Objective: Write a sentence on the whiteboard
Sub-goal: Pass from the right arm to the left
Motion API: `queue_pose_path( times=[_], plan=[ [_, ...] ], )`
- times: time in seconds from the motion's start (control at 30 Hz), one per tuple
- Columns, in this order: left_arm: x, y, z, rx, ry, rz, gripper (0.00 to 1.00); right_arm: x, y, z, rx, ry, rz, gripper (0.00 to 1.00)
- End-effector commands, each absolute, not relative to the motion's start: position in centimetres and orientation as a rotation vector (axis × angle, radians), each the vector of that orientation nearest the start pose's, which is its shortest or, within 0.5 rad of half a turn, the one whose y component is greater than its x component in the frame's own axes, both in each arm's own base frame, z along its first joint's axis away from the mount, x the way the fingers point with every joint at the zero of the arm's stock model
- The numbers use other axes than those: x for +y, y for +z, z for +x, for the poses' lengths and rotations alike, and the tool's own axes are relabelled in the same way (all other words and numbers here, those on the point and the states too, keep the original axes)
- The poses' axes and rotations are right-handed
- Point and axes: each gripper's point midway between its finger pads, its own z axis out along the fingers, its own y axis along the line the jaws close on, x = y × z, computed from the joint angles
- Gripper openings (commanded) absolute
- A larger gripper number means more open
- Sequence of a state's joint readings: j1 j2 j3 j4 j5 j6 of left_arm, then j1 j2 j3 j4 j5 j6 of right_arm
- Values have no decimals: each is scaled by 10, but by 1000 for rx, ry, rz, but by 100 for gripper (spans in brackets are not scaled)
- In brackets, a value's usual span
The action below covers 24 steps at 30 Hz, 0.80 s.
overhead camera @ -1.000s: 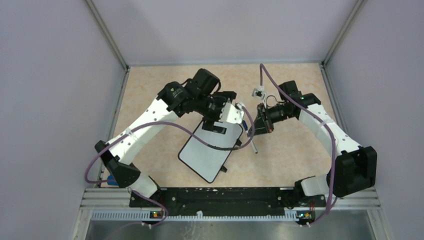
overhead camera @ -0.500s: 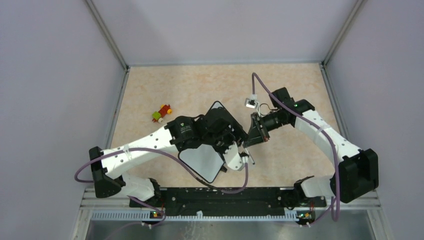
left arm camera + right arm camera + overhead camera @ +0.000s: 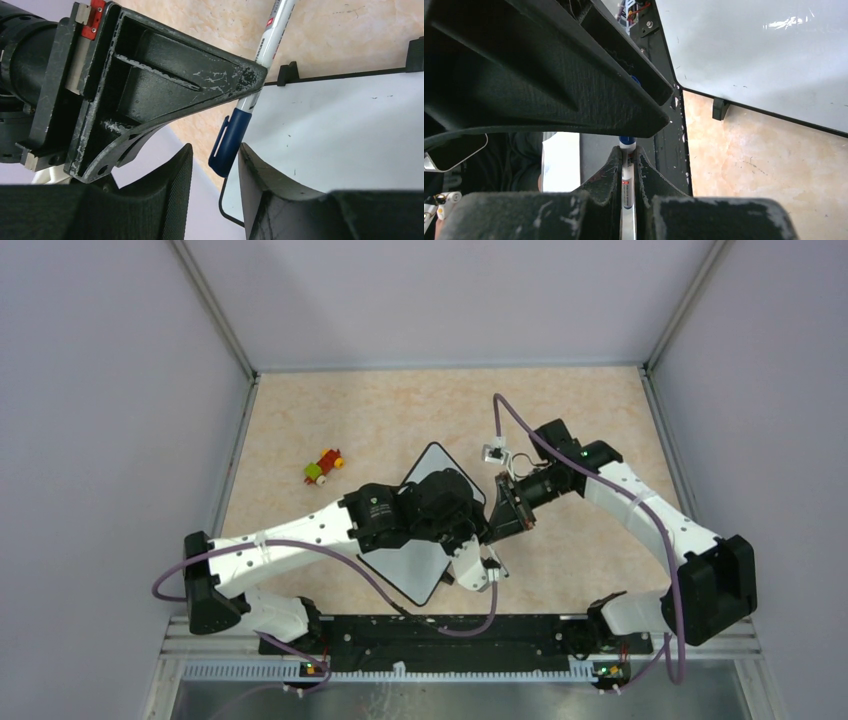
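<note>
Whiteboard [image 3: 340,130] lies under left gripper [image 3: 214,160]; right gripper [image 3: 626,155] clamps marker [image 3: 272,35].

The whiteboard [image 3: 769,65] is smooth, glossy white, the tabletop [image 3: 774,170] matt mottled beige, the right pincer [image 3: 627,160] scuffed, grainy matt-black plastic, the marker [image 3: 272,37] shiny plastic.

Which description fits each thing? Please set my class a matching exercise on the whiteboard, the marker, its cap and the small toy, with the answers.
Things
1. whiteboard
2. marker
3. marker cap
4. toy

Descriptions
A. blue, between the fingers of the left gripper
B. red, yellow and green, off to the board's left
C. clamped in the right gripper
D. white, no writing in view

Pairs: 1-D, 2-C, 3-A, 4-B
</note>
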<state>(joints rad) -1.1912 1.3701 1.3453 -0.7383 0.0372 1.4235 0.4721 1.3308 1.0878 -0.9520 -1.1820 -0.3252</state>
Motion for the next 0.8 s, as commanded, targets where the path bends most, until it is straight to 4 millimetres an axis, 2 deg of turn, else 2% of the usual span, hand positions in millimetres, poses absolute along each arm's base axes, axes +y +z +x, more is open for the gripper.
queue_pose_path(
  times=[0.0,0.1,0.2,0.33,0.4,0.53,0.63,0.77],
  plan=[
    [-355,257,177,557,87,2219,43,250,228,133,2001,1655,-1256,0],
    [-353,254,175,565,80,2226,36,250,228,133,1999,1660,-1258,0],
    [-350,250,174,593,70,2226,26,250,230,133,1992,1657,-1263,0],
    [-347,248,176,738,33,2182,14,248,241,138,1963,1642,-1257,3],
    [-344,246,183,876,36,2133,10,244,248,151,1958,1629,-1204,18],
    [-336,235,201,1175,45,2017,6,222,272,189,1945,1635,-996,49],
    [-331,238,224,1385,-15,1872,6,207,283,210,1938,1582,-886,61],
    [-326,256,260,1611,-128,1632,4,193,300,234,1905,1517,-701,66]
  ],
)
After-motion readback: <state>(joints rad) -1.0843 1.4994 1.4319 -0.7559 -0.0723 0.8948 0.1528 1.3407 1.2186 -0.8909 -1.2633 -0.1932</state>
